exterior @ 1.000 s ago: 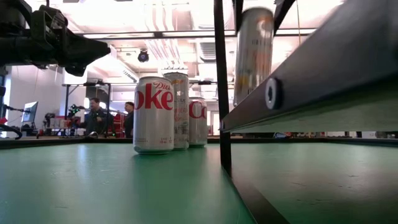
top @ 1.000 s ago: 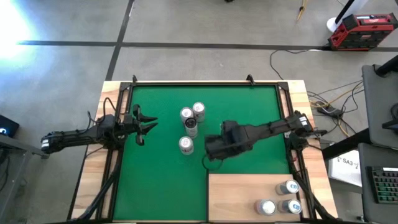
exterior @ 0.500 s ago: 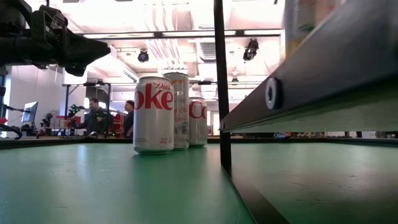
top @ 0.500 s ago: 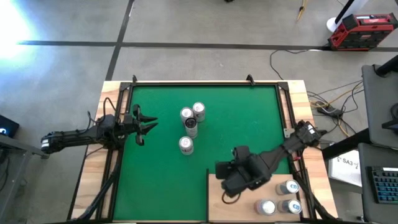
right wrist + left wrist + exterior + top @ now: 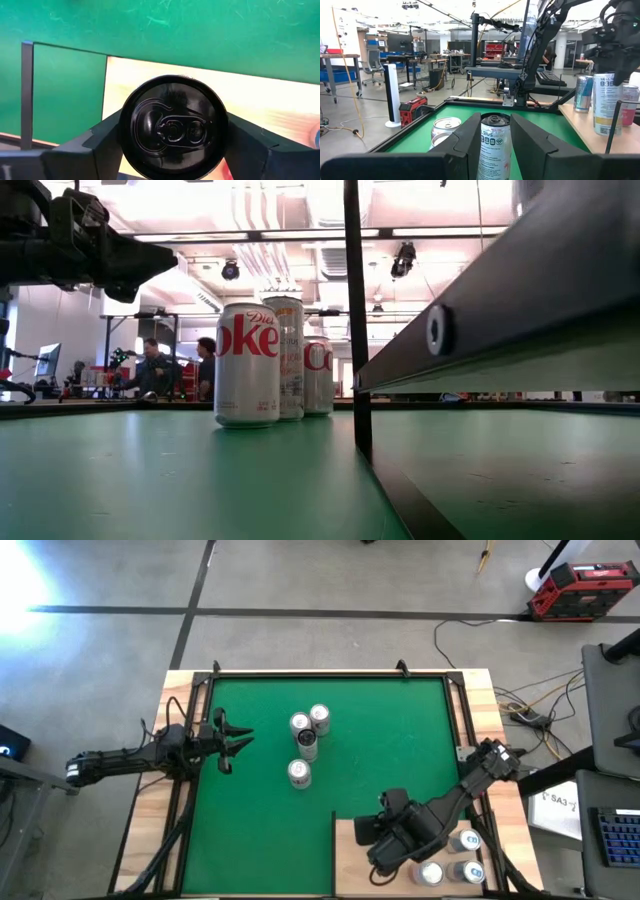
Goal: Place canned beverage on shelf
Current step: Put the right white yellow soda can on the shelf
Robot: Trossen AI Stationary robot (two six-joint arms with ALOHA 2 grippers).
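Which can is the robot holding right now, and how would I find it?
Look at the pale wooden shelf at the green mat's near right corner. The right gripper hangs over the shelf with its jaws clamped on the black-topped can. Unlike the silver-topped cans already standing on the shelf, this one has a dark lid and sits between the jaws.

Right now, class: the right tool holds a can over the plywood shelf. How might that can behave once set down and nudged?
The can in the right tool is a tall, narrow cylinder, so a push near its top would probably tip it. On its side it would likely roll across the smooth shelf. Its thin metal wall may dent if squeezed hard.
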